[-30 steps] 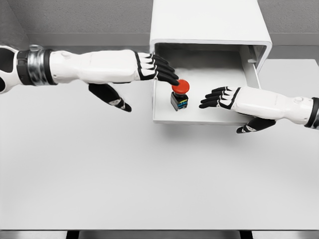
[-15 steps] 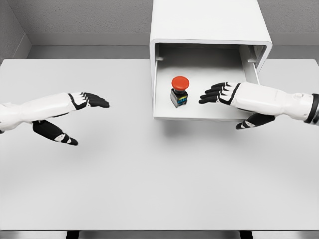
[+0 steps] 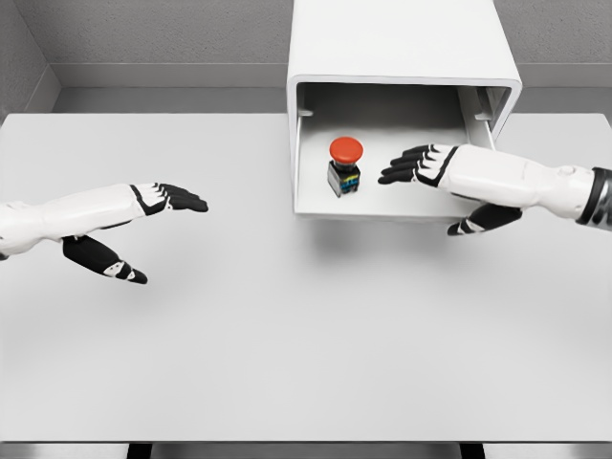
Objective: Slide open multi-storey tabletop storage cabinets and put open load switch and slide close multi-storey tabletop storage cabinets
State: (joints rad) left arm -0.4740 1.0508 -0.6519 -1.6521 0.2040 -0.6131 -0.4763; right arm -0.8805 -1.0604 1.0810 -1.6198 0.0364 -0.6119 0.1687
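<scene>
A plain white table (image 3: 287,335) fills most of the head view, its far edge stopping short of a grey wall and its near edge running along the bottom. A white storage cabinet (image 3: 402,43) stands directly on it at the far edge, right of the middle, with its drawer (image 3: 316,206) pulled out toward the near edge over the tabletop.

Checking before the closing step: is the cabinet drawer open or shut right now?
Open. The drawer juts out of the cabinet over the table, with the red-capped switch standing upright inside it.
</scene>
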